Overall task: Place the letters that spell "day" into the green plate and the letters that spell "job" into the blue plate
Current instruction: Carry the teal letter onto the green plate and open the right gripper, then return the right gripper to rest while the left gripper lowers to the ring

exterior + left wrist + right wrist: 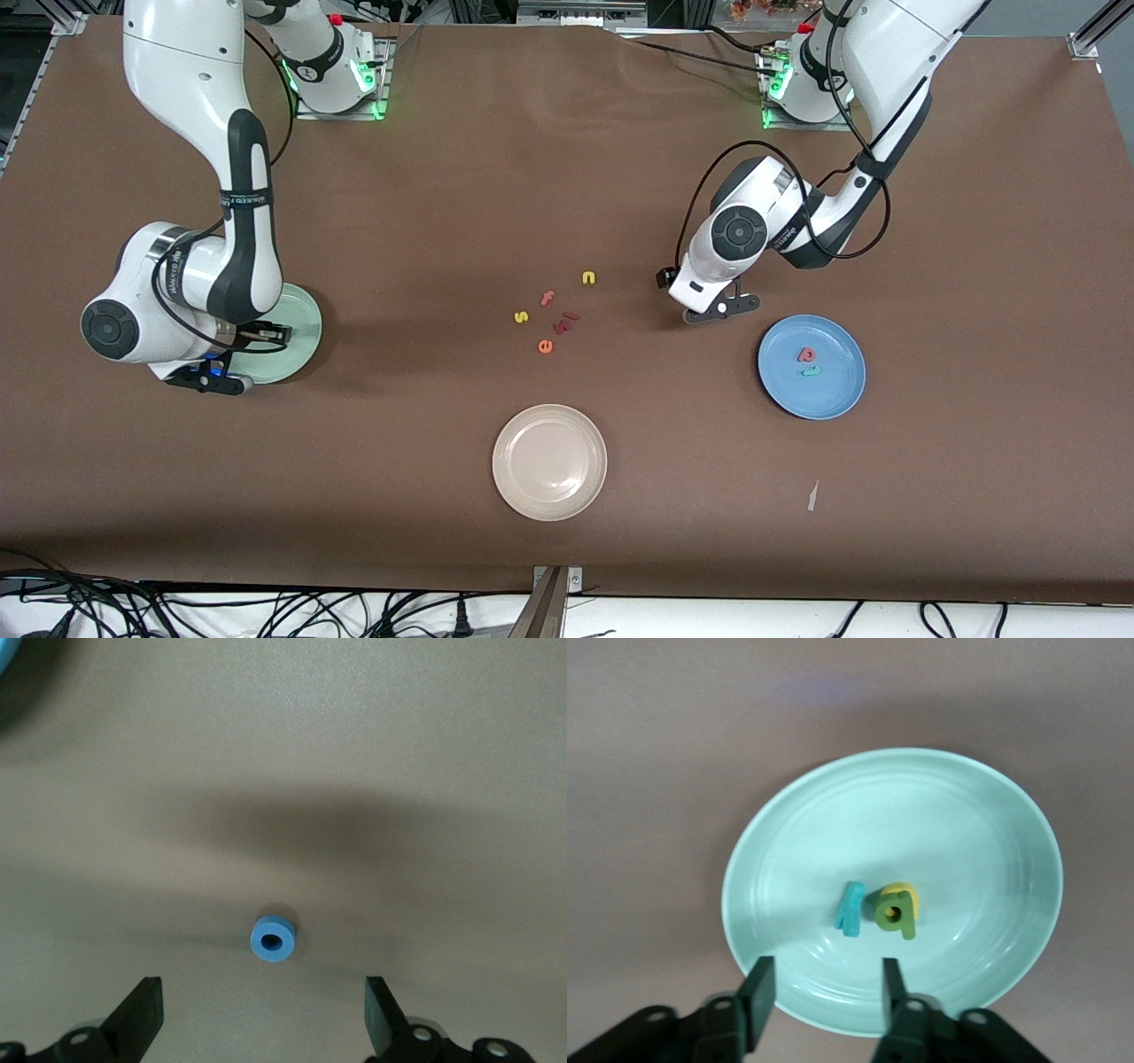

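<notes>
Hovering over your round pale mint-green plate [957, 824], the right gripper [824, 992] has its jaws parted and empty; a teal foam "y" [850, 908], dark green "d" [895, 915] and yellow "a" [908, 895] lie inside. Left gripper [266, 1014] hangs wide open above the blue foam ring "o" [273, 939], on the table beside the round blue plate [837, 394].

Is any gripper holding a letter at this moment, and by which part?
Nothing is held. The left gripper stands open over the blue "o"; the right gripper is open above the green plate.
</notes>
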Action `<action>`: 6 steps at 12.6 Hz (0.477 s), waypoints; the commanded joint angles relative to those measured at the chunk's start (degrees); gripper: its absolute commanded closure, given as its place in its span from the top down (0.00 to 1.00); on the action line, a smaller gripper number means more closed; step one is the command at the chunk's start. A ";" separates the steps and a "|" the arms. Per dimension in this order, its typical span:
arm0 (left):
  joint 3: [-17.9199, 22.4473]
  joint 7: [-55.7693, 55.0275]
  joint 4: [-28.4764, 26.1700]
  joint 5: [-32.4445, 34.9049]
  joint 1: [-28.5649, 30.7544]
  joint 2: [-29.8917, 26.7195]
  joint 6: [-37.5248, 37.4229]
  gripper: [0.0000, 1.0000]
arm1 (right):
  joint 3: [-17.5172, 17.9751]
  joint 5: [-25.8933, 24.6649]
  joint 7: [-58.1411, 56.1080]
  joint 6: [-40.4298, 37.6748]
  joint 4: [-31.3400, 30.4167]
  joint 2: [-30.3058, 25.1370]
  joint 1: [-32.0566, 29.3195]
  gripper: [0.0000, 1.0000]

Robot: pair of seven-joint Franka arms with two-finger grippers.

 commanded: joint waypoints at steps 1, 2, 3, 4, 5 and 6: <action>-0.04 -1.34 -3.52 1.55 0.36 -2.14 3.79 0.96 | 0.11 0.20 1.48 -2.57 2.24 -1.34 0.64 1.00; -0.04 -1.34 -4.23 1.63 0.79 -2.14 5.02 0.92 | 0.19 0.38 1.92 -3.89 3.65 -1.43 0.82 1.00; -0.04 -1.34 -4.41 1.63 0.89 -1.88 5.21 0.87 | 0.28 0.38 2.01 -5.20 5.14 -1.43 1.08 1.00; -0.04 -1.34 -4.41 1.63 0.89 -1.79 5.21 0.82 | 0.28 0.46 2.10 -6.78 6.55 -1.43 1.34 1.00; -0.04 -1.34 -4.41 1.63 0.89 -1.79 5.21 0.79 | 0.46 0.38 2.10 -8.19 7.78 -1.43 1.96 1.00; -0.04 -1.34 -4.41 1.63 0.80 -1.61 5.30 0.78 | 0.37 0.12 2.10 -8.64 8.14 -1.43 2.83 1.00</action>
